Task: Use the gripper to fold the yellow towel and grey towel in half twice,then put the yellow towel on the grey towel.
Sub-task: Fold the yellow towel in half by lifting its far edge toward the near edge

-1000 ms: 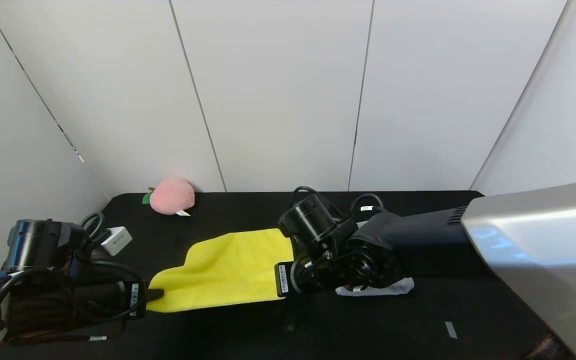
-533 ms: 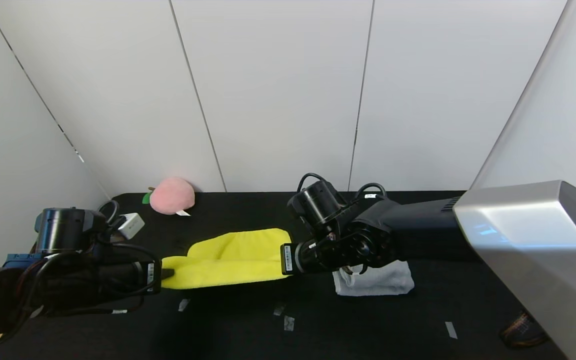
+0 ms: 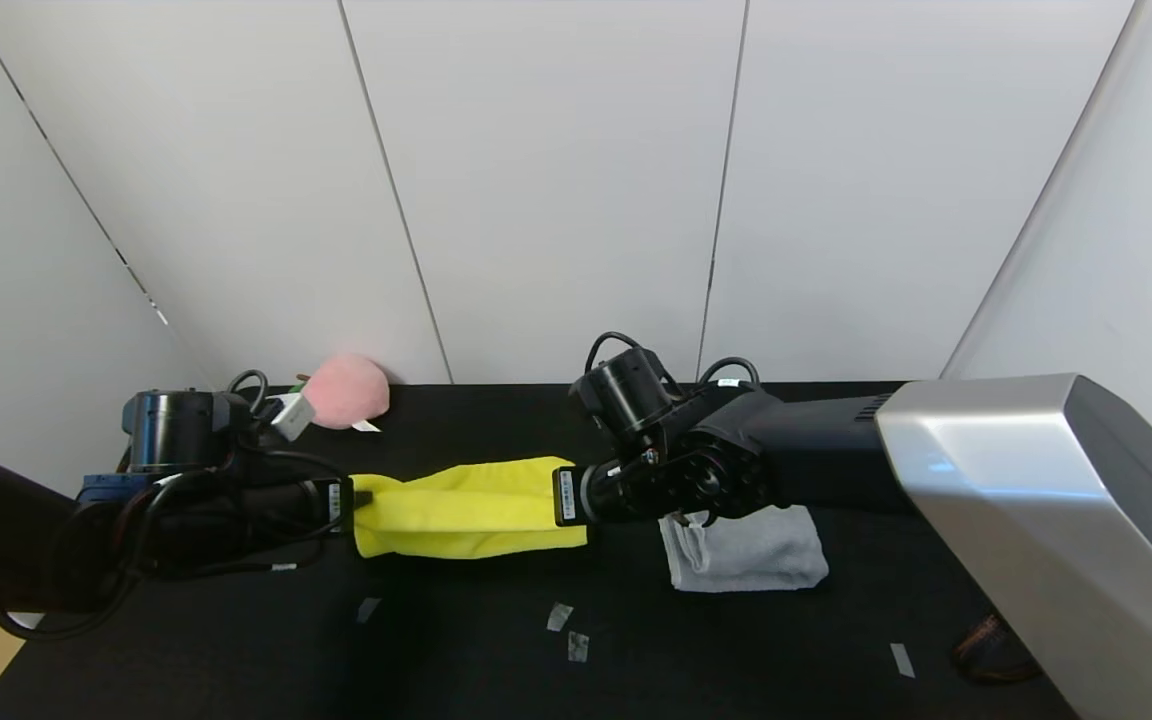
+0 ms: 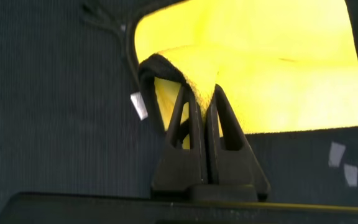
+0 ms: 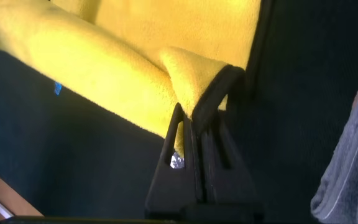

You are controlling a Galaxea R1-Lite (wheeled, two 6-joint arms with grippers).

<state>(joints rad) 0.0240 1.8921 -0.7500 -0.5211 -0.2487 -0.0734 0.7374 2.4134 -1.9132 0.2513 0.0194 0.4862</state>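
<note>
Black desk [image 3: 736,650]: both tools carried yellow towel [image 3: 466,505] farther back, near edge over far half; fold nearly closed. Left tool [image 3: 361,497], right tool [image 3: 564,495] pinch corners. Grey towel [image 3: 746,552] already folded.

The yellow towel [image 3: 471,508] is bright yellow with dark trim; the grey towel [image 3: 746,550] plain grey; the surface [image 3: 736,650] black.

Both hands now sit farther back; the yellow towel [image 3: 466,508] between them is folded narrower, uncovering the grey towel [image 3: 746,550].
</note>
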